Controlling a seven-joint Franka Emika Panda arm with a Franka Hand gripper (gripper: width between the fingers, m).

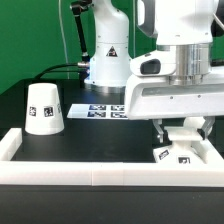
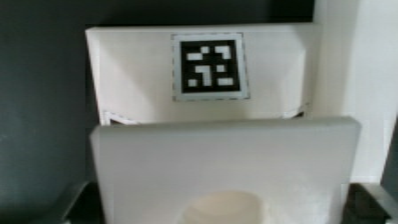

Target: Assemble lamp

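Base nr frame corner, shade apart

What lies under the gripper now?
The lamp base lies under the gripper, near the white frame. Its tags show in front; its upper part is gripped between the fingers.

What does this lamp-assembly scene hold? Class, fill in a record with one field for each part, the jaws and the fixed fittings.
shade: lamp shade, wide end down on the black table, at the exterior view's left, untouched
base: lamp base, beside the border frame, at the exterior view's right
bulb: cannot be made out
jaws: low over the lamp base; shut on its upper part
marker board: marker board, flat at the back of the table
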